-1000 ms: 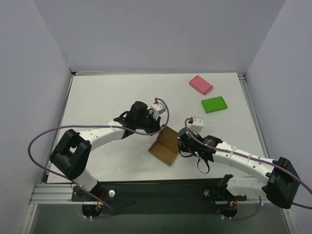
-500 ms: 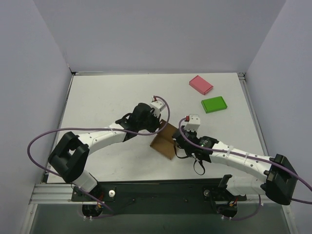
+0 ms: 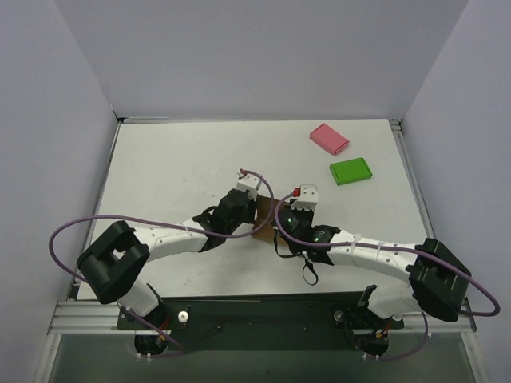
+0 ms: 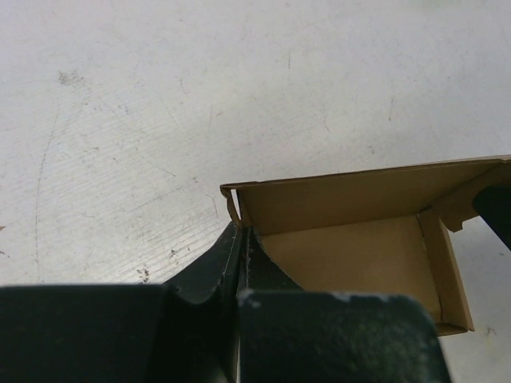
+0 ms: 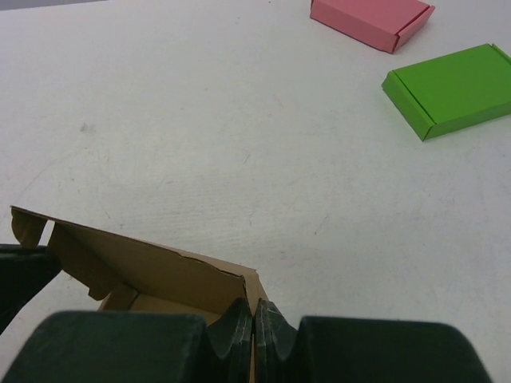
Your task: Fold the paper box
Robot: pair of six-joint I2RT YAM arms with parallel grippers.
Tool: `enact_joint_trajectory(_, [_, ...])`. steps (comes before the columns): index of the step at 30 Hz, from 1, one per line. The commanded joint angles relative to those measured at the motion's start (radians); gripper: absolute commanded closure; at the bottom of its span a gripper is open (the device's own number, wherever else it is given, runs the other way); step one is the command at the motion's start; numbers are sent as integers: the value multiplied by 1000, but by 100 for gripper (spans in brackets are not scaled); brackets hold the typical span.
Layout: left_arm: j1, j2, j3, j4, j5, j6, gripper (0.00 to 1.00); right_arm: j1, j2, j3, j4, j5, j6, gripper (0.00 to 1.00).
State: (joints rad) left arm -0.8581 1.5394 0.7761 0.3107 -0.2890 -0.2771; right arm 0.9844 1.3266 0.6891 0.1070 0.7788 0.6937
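Right then, at that moment I saw the paper box point(image 4: 351, 239) near the middle of the desk point(image 3: 176, 167), a little towards the near edge, wedged between my two arms. It was partly formed: a brown floor with thin walls standing up around it, the open side facing the left wrist camera. The left end effector point(image 4: 242, 239) was pinched closed on the thin side wall at the box's corner, with no gap between its fingers. The right end effector point(image 5: 254, 315) was likewise clamped tight on the opposite corner edge of the box, its fingers pressed together around the cardboard. From above, most of the box was hidden under the two wrists. The pink flat box point(image 3: 329, 138) and the green flat box point(image 3: 350, 171) lay well apart from it, toward the far right of the desk.
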Motion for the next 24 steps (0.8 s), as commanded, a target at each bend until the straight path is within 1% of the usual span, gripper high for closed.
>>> enact_joint_trajectory(1, [-58, -32, -37, 137, -45, -59, 100, 26, 34, -3, 171, 46, 32, 100])
enact_joint_trajectory(7, [-102, -47, -119, 237, -88, -89, 100, 71, 48, -37, 152, 128, 72, 100])
enact_joint_trajectory(10, [-122, -56, -165, 289, -114, -102, 100, 94, 52, -53, 120, 155, 121, 100])
enact_joint_trajectory(12, [-133, -61, -185, 310, -124, -111, 100, 111, 57, -54, 83, 166, 144, 100])
enact_joint_trajectory(16, [-163, -64, -224, 350, -163, -119, 100, 149, 69, -46, -18, 238, 231, 100])
enact_joint_trajectory(22, [-205, -67, -279, 378, -211, -139, 100, 175, 108, -23, -211, 254, 417, 100])
enact_joint_trajectory(24, [-214, -67, -299, 384, -222, -149, 100, 186, 123, -11, -243, 263, 472, 100])
